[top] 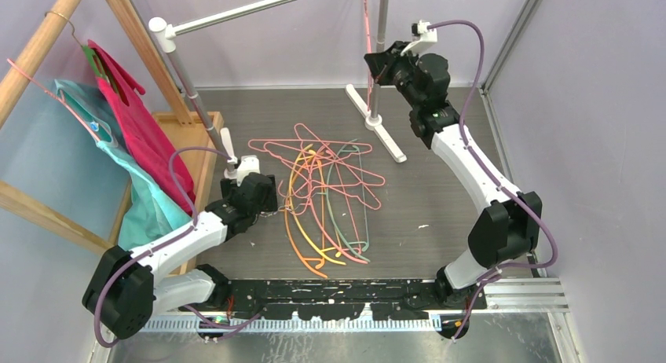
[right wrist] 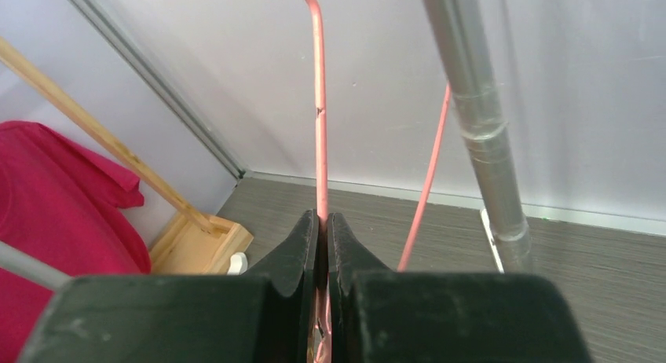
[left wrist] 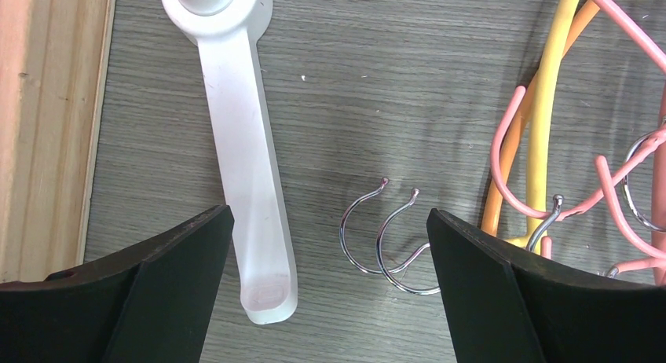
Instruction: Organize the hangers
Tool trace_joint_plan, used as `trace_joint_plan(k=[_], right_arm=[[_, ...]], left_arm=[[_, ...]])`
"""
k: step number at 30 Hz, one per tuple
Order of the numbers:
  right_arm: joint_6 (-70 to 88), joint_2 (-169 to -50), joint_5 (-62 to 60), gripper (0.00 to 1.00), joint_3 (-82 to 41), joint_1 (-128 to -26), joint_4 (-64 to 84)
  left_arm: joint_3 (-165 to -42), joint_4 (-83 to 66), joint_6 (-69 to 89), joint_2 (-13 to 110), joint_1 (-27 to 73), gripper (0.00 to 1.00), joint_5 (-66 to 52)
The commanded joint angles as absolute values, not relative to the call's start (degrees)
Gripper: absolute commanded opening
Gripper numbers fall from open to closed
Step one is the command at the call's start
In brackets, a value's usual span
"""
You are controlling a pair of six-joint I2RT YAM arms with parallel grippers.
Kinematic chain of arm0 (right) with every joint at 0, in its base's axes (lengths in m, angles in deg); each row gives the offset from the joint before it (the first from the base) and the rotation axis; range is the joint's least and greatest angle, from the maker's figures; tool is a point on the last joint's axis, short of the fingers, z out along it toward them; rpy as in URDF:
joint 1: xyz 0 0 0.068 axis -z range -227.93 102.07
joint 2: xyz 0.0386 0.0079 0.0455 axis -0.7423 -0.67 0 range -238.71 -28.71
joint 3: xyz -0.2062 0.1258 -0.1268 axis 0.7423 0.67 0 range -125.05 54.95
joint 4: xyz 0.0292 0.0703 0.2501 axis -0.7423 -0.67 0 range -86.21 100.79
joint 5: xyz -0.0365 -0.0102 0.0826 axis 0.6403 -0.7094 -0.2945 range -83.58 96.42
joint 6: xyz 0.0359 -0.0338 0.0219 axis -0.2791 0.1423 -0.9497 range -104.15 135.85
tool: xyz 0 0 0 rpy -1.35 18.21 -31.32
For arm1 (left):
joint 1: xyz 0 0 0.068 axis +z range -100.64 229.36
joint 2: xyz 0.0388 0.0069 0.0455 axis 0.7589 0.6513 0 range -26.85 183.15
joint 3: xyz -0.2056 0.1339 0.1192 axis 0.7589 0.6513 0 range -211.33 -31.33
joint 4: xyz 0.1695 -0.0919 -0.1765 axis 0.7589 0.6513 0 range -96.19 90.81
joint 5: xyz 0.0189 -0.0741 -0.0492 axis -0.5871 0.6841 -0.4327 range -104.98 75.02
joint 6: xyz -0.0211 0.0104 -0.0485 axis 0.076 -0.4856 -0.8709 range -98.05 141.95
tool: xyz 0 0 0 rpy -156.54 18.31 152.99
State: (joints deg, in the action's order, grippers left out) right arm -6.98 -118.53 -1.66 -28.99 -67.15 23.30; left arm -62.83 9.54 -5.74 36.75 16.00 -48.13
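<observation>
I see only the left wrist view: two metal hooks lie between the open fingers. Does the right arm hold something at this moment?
Observer: Yes. The right gripper has its fingers shut on a pink hanger, held up beside the grey rack pole.
Operator: How large is the pile at my right side?
Observer: The hangers form one tangled heap of pink, orange, yellow and pale green at the middle of the table.
Operator: What does the wooden edge at my left belong to?
Observer: A wooden rack carrying magenta and teal garments.

Hanger pile (top: 326, 194) mid-table, left gripper (left wrist: 330, 284) just left of it. Behind, at right: lone hanger (right wrist: 318, 104) between right gripper's (right wrist: 323, 229) jaws, left of rack upright (right wrist: 471, 119). Wooden stand (top: 203, 143) far left.
</observation>
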Motion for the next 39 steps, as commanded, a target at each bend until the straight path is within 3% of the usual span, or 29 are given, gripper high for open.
trace_joint_plan(k=[1,4,8,10,11,12,18,28,39], right_arm=[[-8.9,-115.1,-1.2,0.01,-28.0,-65.7,26.8],[-9.3,-114.7,-1.7,0.10,-27.3,-65.4,26.7],[-9.2,-113.0,-1.6,0.35,-25.6,-65.3,26.6],[-8.8,-110.9,-0.1,0.55,-23.9,-65.3,26.3],[-8.1,-107.6,2.1,0.73,-20.9,-65.3,25.9],[-7.8,-105.9,2.7,0.75,-19.6,-65.3,25.8],[-7.0,-98.4,4.8,0.78,-10.5,-67.1,19.2],[-1.2,-95.0,21.4,0.75,7.8,-86.9,10.9],[6.5,-113.5,16.8,0.67,2.1,-90.7,14.4]], left_arm=[[-64.5,7.7,-6.6,36.6,16.3,0.98,-49.1],[-64.4,7.7,-6.8,36.5,16.2,0.98,-49.0],[-64.4,7.7,-6.7,36.6,16.2,0.98,-49.1],[-64.6,7.9,-6.7,36.6,16.2,0.98,-49.2],[-64.6,8.0,-6.7,36.5,16.2,0.98,-49.3],[-64.6,7.9,-6.8,36.5,16.2,0.98,-49.3],[-65.1,7.7,-6.6,37.5,16.3,0.98,-49.5],[-66.9,9.0,-7.1,39.7,16.4,0.98,-49.9],[-67.6,8.9,-8.1,40.7,16.4,0.98,-49.4]])
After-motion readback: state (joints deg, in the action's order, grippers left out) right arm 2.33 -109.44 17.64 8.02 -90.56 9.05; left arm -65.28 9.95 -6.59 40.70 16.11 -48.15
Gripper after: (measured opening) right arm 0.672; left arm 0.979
